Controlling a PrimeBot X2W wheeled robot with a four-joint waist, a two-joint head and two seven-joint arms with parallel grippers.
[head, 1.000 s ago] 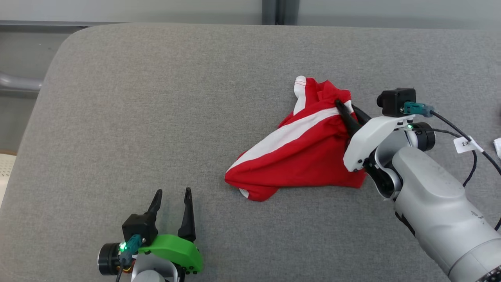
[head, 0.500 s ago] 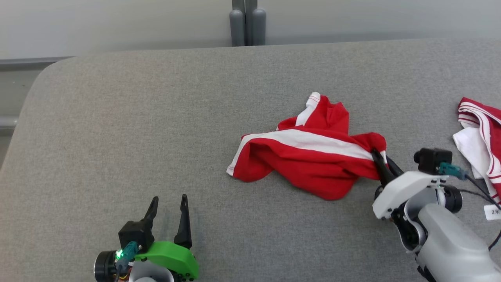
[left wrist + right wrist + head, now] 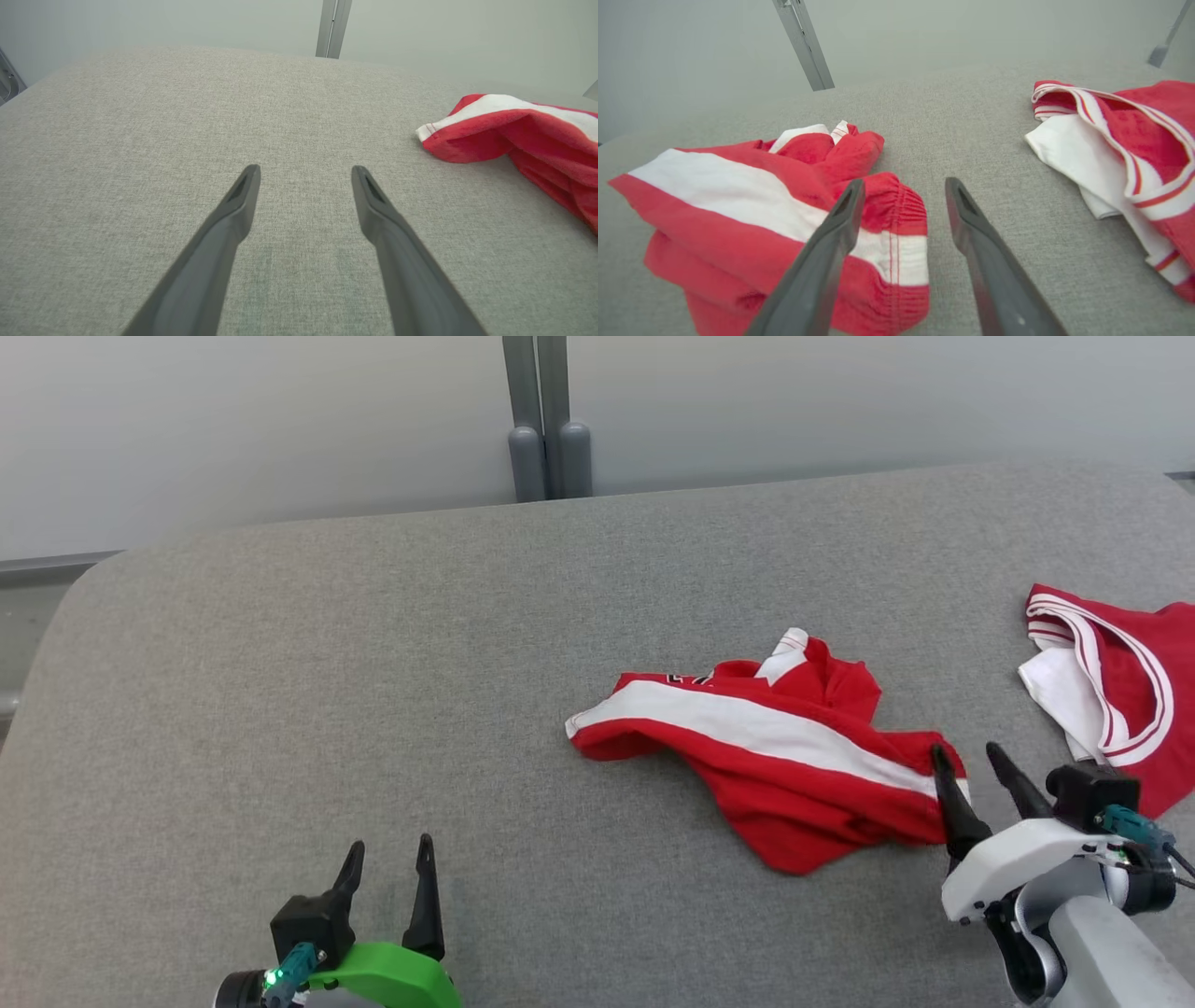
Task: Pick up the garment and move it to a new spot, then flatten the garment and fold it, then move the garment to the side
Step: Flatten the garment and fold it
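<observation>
Release is the news nearest the robot: the right gripper (image 3: 964,751), pinched on the garment's (image 3: 775,747) right end half a second ago, now has its fingers spread with nothing between them. One finger hangs over the garment's gathered hem and the other over bare table (image 3: 373,663). Well to the left of the garment and nearer the robot, the left gripper (image 3: 389,845) hovers wide open and idle. The garment itself, red with a broad white band, lies in a crumpled, doubled-over heap on the table. The move to a new spot looks done, and flattening seems to come next. Right of the garment and apart from it lies a second red-and-white garment (image 3: 1111,681), close enough to crowd any spreading toward that side. Left of the garment the table is bare. Beyond the garment, behind the table's far edge, a grey post (image 3: 537,420) stands against a pale wall.
</observation>
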